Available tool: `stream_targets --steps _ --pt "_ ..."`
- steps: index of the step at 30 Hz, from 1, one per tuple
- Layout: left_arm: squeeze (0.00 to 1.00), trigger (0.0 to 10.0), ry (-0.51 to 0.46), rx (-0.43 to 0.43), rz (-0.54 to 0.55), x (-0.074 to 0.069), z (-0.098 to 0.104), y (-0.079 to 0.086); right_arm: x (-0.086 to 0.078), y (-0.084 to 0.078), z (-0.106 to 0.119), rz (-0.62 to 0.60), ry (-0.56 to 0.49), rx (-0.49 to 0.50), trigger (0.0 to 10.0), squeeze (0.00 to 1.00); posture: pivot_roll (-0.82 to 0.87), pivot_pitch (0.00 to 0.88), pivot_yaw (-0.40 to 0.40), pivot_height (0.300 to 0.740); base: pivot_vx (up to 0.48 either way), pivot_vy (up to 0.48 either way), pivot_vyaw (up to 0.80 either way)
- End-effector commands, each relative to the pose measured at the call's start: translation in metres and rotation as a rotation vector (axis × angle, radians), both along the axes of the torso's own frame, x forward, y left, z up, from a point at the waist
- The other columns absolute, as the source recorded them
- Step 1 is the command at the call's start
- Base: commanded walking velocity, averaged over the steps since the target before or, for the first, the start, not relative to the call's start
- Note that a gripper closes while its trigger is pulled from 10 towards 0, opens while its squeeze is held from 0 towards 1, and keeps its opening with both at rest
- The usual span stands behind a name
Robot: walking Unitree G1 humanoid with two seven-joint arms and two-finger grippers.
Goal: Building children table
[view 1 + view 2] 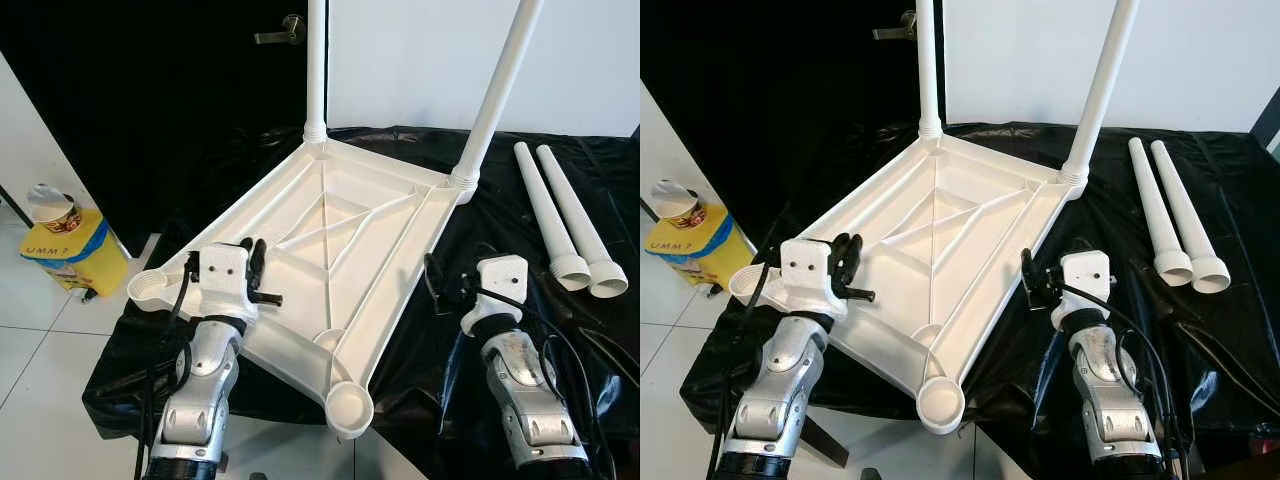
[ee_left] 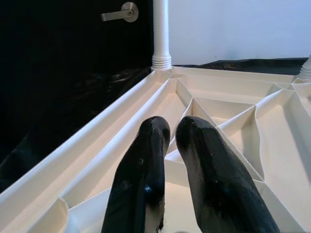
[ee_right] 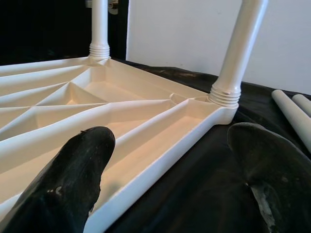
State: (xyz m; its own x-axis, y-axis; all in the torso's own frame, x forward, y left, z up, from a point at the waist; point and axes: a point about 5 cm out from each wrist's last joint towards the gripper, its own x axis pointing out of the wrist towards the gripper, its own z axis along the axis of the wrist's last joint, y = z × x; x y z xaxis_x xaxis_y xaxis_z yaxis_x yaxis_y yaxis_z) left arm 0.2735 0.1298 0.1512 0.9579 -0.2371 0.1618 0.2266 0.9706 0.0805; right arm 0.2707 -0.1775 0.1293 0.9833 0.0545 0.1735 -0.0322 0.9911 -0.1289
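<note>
Left gripper (image 1: 256, 268): fingers (image 2: 146, 170) clenched nearly together, empty, poised over the near left rim of the tabletop.

Right gripper (image 1: 1038, 281): fingers (image 3: 73, 174) released wide, holding nothing, straddling the tabletop's right edge, one over the white rim, the other over the black sheet.

White plastic tabletop (image 1: 330, 240): lies upside down on the counter (image 1: 500, 230), ribbed underside up; near corner socket overhangs the counter's front edge.

Fitted legs: two, upright in the far corner sockets, left one (image 1: 316, 70) and right one (image 1: 500, 90).

Loose legs (image 1: 565, 215): two, lying side by side on the black sheet, well right of the tabletop.

Yellow bag (image 1: 75, 250): on the floor at left, lettering reads "UMM"; a printed cup (image 1: 55, 208) sits on top, its text too small to read.

Door handle (image 1: 280, 32): metal lever on the dark door behind.
</note>
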Motion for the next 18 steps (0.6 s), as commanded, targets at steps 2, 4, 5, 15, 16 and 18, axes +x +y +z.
stream_targets --steps 2,4,5,15,16,18 --pt "0.00 10.0 -0.011 0.027 -0.088 -0.003 0.001 -0.006 0.003 -0.005 -0.002 -0.049 0.014 0.016 10.0 0.00 0.00 0.010 -0.008 0.740 0.000 0.000 0.00" --pt "0.00 10.0 -0.012 0.031 -0.095 -0.003 0.000 -0.007 0.003 -0.006 -0.003 -0.061 0.013 0.018 10.0 0.00 0.00 0.010 -0.008 0.740 0.000 0.000 0.00" --pt "0.00 10.0 -0.010 0.037 -0.108 -0.003 0.000 -0.009 0.004 -0.008 -0.003 -0.081 0.016 0.019 10.0 0.00 0.00 0.012 -0.007 0.740 0.000 0.000 0.00" --pt "0.00 10.0 0.011 0.061 -0.235 -0.004 0.000 -0.024 0.008 -0.035 -0.011 -0.294 0.068 0.031 10.0 0.00 -0.01 0.032 -0.004 0.740 0.000 0.000 0.00" --pt "0.00 10.0 0.010 0.065 -0.262 -0.004 0.001 -0.029 0.010 -0.041 -0.011 -0.328 0.071 0.053 10.0 0.00 -0.01 0.040 -0.002 0.740 0.000 0.000 0.00" --pt "0.00 10.0 0.007 0.070 -0.281 -0.003 0.002 -0.032 0.012 -0.046 -0.011 -0.361 0.072 0.078 10.0 0.00 -0.01 0.043 0.000 0.740 0.000 0.000 0.00"
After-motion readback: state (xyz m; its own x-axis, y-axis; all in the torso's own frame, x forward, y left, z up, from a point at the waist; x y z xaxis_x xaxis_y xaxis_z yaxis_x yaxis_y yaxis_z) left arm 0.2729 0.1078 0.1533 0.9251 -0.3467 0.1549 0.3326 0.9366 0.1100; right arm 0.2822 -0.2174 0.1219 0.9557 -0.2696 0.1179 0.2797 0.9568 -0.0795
